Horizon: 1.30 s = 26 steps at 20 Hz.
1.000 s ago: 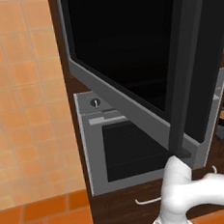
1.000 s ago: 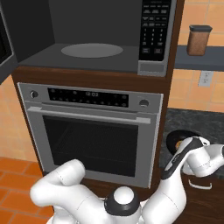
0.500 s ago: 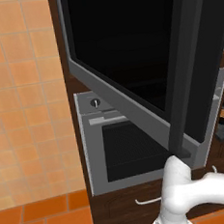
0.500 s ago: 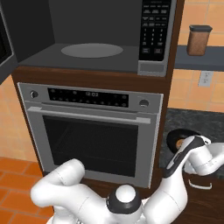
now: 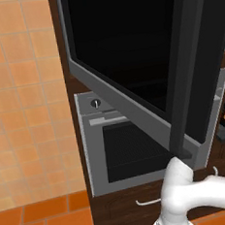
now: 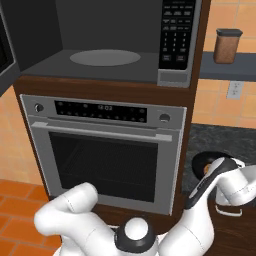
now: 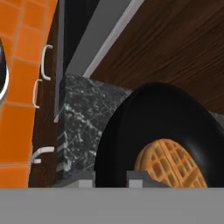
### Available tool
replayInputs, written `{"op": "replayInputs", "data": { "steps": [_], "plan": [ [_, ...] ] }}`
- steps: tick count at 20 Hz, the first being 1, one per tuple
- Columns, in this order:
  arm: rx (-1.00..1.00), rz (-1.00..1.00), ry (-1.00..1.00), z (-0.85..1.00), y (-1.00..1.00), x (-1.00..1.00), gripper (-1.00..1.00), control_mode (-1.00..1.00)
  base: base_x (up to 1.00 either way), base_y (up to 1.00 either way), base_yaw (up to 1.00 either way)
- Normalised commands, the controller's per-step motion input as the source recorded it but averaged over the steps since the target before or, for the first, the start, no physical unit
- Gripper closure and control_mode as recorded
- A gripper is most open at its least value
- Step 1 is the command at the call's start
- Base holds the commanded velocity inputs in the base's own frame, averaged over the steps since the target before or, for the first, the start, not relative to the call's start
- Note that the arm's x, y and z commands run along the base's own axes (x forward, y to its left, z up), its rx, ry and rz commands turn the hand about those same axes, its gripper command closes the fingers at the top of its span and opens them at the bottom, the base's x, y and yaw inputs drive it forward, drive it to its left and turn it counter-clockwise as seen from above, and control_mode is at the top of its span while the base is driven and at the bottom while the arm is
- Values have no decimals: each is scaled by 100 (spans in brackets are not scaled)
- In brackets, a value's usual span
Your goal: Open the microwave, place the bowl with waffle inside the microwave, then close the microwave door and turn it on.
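Meanwhile, door-opening step reads as done: microwave door (image 5: 145,77) swung wide, microwave (image 6: 107,42) cavity exposed. Arm has drifted a little further right across the last second, toward the dark counter (image 7: 81,127). Bowl with waffle (image 7: 162,144) sits on that counter, right of the oven (image 6: 107,150). Gripper (image 7: 111,178) fingertips straddle the bowl's near rim; open or gripping — cannot tell. Judged step: pick-up.

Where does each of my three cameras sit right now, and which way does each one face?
Left base view: behind the arm's left, facing the open black glass microwave door; white arm at lower right.
Right base view: behind its right, facing the grey microwave cavity and silver oven; arm at bottom.
Hand view: on the hand, aimed at the dark bowl with golden waffle; finger tips at bottom.
Shared: both base views show the oven.
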Motion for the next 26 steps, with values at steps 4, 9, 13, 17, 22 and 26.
{"op": "replayInputs", "data": {
  "steps": [4, 9, 13, 17, 22, 26],
  "plan": [
    [-7, -16, 0, 47, 0, -58, 100, -100, 0, 0, 0],
    [-2, -24, 2, 35, -3, -64, 100, -100, 0, 0, 0],
    [0, -19, -2, 35, 0, -76, 100, -100, 0, 0, 0],
    [0, -7, -16, 57, 9, -85, 100, -100, 0, 0, 0],
    [0, 2, -23, 48, 33, -83, 100, -100, 0, 0, 0],
    [-2, 16, -6, 31, 57, -72, 100, -100, 0, 0, 0]
  ]
}}
